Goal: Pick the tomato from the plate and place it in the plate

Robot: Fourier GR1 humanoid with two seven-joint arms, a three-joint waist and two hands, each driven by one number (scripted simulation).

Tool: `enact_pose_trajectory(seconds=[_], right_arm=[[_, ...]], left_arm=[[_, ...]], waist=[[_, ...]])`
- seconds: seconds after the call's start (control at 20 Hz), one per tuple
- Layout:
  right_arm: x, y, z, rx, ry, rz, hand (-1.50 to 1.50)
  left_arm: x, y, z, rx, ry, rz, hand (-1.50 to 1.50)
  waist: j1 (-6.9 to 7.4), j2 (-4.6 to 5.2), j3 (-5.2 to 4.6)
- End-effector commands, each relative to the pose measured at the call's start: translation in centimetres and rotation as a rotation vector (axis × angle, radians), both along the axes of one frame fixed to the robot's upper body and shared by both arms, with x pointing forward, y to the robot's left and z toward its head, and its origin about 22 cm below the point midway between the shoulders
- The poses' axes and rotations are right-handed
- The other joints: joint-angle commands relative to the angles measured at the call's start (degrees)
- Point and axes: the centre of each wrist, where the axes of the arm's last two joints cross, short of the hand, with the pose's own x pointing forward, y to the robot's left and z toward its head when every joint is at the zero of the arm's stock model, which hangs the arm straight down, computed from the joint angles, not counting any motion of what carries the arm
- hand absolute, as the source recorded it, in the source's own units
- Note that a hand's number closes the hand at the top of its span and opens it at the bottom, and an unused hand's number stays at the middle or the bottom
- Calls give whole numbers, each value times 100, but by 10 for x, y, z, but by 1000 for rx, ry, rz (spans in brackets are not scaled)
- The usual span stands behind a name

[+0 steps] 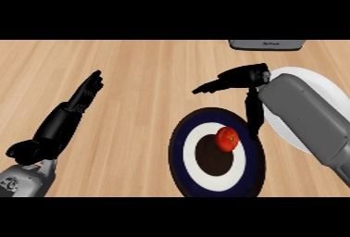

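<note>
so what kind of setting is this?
Looks like a kitchen counter: a light wood-grain countertop, a dark blue and white plate holding a tomato, a plain white plate beside it, and part of a grey appliance at the far edge.

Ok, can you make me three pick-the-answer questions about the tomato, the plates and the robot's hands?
1. Where is the tomato?
A) on the ringed plate
B) on the white plate
C) on the bare counter

2. What colour is the ringed plate's outer band?
A) green
B) dark blue
C) yellow

3. What is the right hand doing?
A) holding the tomato
B) lying flat on the counter
C) open above the plates, holding nothing

Answers: 1 A, it sits on the ringed plate's white ring. 2 B, the rim is dark blue. 3 C, its fingers are spread, apart from the tomato.
</note>
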Motion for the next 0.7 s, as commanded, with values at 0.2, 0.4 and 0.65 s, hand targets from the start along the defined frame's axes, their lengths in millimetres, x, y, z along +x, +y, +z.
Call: enact_pose_trajectory(seconds=[0.2,0.4,0.65], right_arm=[[26,-1,33,-161,-10,-8,-150],[29,-4,10,-162,21,-46,-150],[29,-8,-2,-147,75,-37,-150]], left_arm=[[10,16,8,-6,-19,-11,0],[-11,-15,-7,-7,-10,-2,0],[5,22,-11,7,-10,6,0]], waist=[[0,19,2],[50,24,5],[-23,20,2]])
